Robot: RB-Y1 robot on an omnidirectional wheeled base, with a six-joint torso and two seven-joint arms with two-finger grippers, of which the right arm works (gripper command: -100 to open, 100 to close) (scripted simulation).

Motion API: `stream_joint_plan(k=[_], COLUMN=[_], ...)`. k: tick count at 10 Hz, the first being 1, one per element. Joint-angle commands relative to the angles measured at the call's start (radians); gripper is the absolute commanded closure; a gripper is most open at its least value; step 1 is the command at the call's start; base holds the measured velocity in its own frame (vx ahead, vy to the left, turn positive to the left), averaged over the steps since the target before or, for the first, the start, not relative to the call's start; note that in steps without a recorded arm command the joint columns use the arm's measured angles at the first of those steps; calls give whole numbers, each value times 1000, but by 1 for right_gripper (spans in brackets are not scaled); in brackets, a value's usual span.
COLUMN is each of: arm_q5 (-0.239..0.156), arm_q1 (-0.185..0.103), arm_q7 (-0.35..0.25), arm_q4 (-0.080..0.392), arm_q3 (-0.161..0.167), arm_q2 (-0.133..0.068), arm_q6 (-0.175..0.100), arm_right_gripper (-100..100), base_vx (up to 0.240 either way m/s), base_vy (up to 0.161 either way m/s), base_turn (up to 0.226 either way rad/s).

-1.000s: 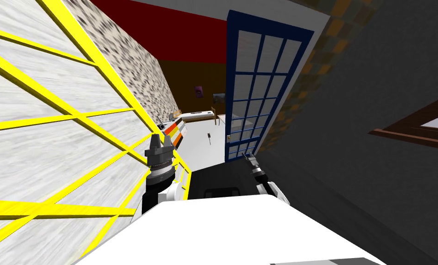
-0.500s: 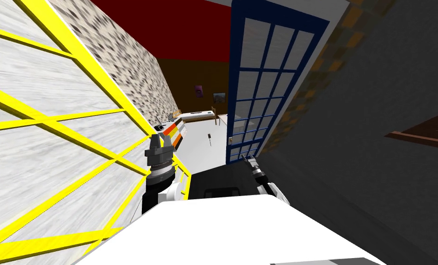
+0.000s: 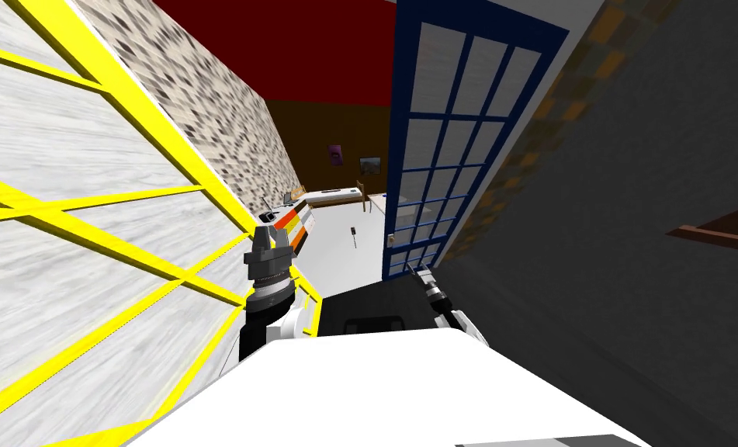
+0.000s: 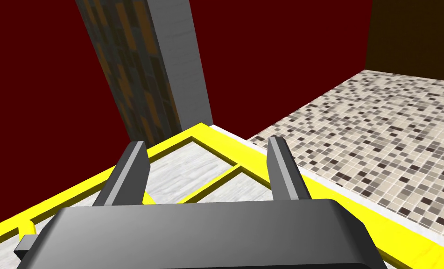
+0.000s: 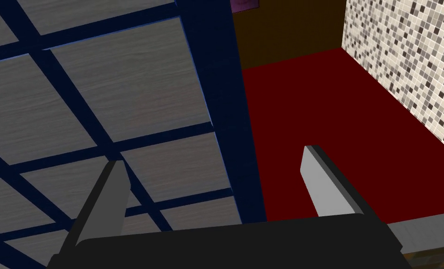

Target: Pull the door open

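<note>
Blue-framed with grey panes, your door [image 3: 445, 155] stands just ahead of the right end effector [image 5: 212, 159], fingers spread and empty, while the left end effector [image 4: 207, 147], also released, hangs well apart from it.

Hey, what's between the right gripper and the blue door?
Nothing: the right wrist view shows the open right gripper facing the blue door, with only bare space between.
</note>
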Motion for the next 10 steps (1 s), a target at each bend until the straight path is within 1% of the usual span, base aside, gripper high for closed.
stream_joint_plan(k=[1,5,6,7,8,10], arm_q5=[7,23,30,33,39,46], arm_q1=[-11,-31,-40,-44,-51,-59], arm_q7=[22,66,87,96,114,131], arm_q4=[31,92,122,134,159,183], arm_q3=[-4,-13,-17,-19,-23,-26], arm_q2=[-2,-8,-10,-11,-13,-15], arm_q6=[-10,-29,-38,-42,-50,-58], arm_right_gripper=[-100,-100,-100,-100,-100,-100], base_vx=[95,89,106,115,128,95], base_vy=[28,27,55,31,18,17], base_turn=[1,1,6,-6,5,2])
